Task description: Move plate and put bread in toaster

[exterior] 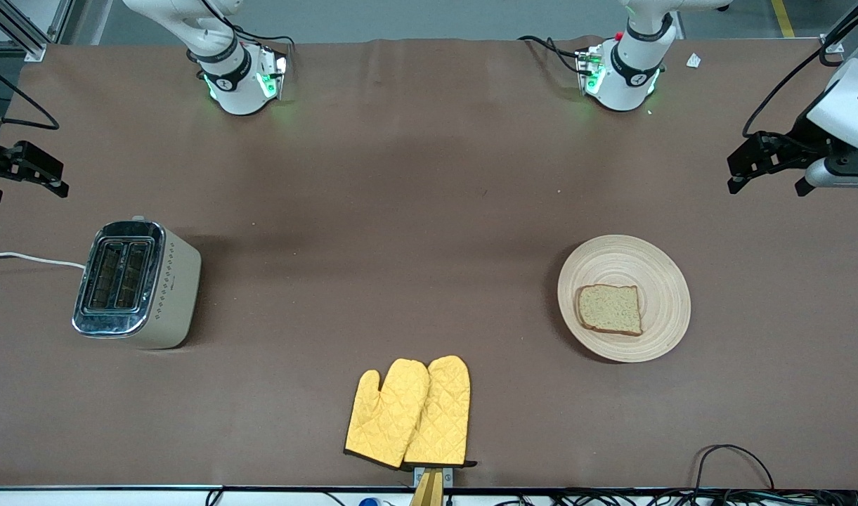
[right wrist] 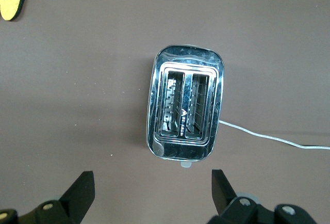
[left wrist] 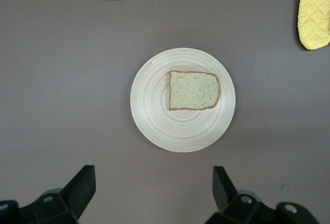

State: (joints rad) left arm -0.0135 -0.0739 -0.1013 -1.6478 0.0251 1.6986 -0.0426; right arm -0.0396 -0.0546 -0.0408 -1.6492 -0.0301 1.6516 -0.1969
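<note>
Nothing of the task is done as I read it: the bread (exterior: 610,309) lies flat on the plate (exterior: 653,270), and both toaster (exterior: 137,284) slots show empty in the right wrist view. The plate sits toward the left arm's end of the bench (exterior: 414,211), the toaster toward the right arm's end, well apart, both about midway between the robots' edge and the camera edge. Left to do, I judge: shift the plate, lift the slice, drop it into a slot. The left pincer (exterior: 766,169) hangs up in the air by the bench's edge at the left arm's end, fingers spread wide, holding nothing. The right pincer (exterior: 21,172) hangs by the edge at the right arm's end, likewise spread and empty. Plate: round, shallow, pale wood with concentric ring grooves. Bread: squarish, speckled tan crumb, darker crust, lying off-centre on the plate. Toaster: boxy, cream sides, mirror-bright chrome top, white cord (exterior: 28,258) trailing to the bench edge. Two quilted yellow oven mitts (exterior: 409,411) lie side by side at the middle of the camera edge. Bench cover is matte brown.
</note>
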